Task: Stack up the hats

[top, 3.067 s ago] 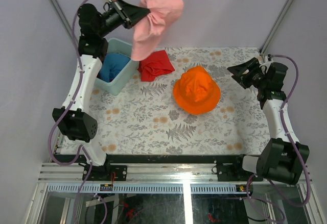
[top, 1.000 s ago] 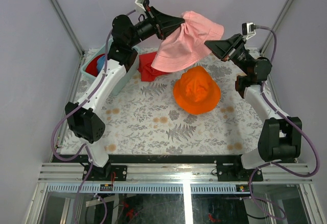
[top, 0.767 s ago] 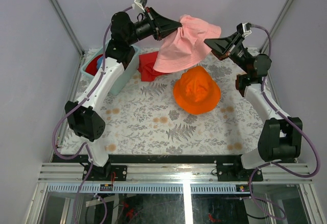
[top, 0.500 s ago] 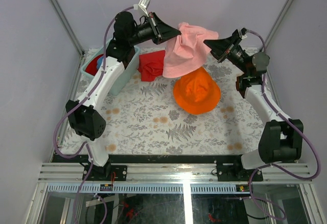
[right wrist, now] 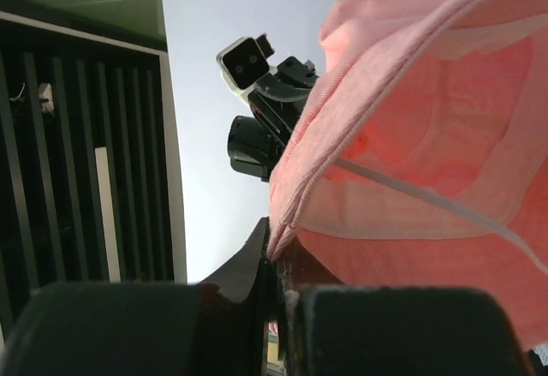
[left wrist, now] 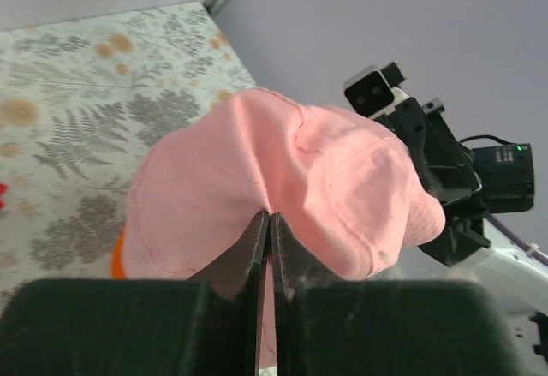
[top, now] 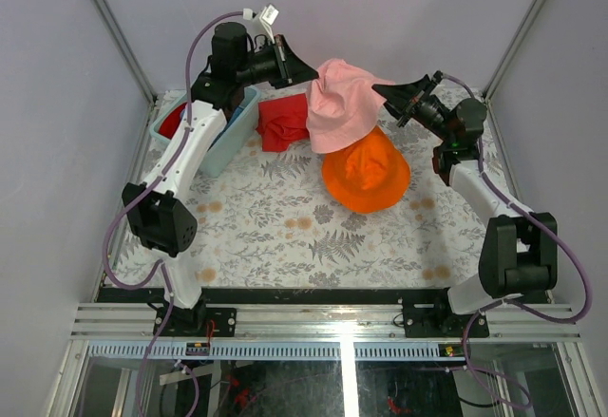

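Note:
A pink hat [top: 342, 105] hangs in the air at the back of the table, held by its brim from both sides. My left gripper [top: 313, 76] is shut on its left edge, the fingertips pinched into the fabric [left wrist: 267, 216]. My right gripper [top: 378, 88] is shut on the brim's right edge [right wrist: 276, 256]. The hat [left wrist: 291, 166] sags between them, with its open underside [right wrist: 428, 136] facing the right wrist camera. Just below it an orange hat [top: 366, 175] sits upright on the table, and in the top view the pink hat's lower edge overlaps its crown. A sliver of the orange hat [left wrist: 120, 254] shows under the pink one.
A red cloth [top: 284, 121] lies crumpled on the table left of the orange hat. A pale blue bin [top: 226, 146] stands at the back left with red and blue fabric [top: 175, 121] inside, partly hidden by my left arm. The patterned table cover [top: 285, 236] reaches to the near edge.
Both grippers have come closer together with the pink hat. It has gone from hanging in the left gripper alone to being held by both, and now hangs right over the orange hat.

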Robot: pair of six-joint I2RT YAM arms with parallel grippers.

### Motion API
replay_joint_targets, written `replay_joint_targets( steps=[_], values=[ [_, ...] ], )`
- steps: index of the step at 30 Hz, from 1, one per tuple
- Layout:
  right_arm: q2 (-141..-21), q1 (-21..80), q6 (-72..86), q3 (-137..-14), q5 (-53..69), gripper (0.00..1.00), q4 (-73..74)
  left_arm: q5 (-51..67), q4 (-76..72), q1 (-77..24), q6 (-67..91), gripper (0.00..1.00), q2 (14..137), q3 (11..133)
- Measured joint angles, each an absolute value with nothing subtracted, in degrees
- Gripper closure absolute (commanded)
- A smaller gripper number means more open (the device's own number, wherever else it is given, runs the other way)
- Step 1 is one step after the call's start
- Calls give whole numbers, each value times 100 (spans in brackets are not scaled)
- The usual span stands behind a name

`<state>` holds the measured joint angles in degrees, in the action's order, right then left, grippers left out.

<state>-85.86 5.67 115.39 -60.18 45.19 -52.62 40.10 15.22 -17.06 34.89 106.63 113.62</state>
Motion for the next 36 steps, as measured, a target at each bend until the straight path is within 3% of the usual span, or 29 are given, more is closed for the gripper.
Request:
replay_joint_targets(
  steps=[10,33,36],
  values=[
    [-8722,556,11065,-5404,4663,100,-4783,3959,1586,-1564,3092,100,10663,10770],
    [-6683,-379,8193,-4182,5070,100,-1431,4418,1109,-2290,3489,100,10663,9723],
    [-6637,-432,7870,-4062,5068,100,-1168,4418,1066,-2329,3496,93,10661,9603]
  ],
)
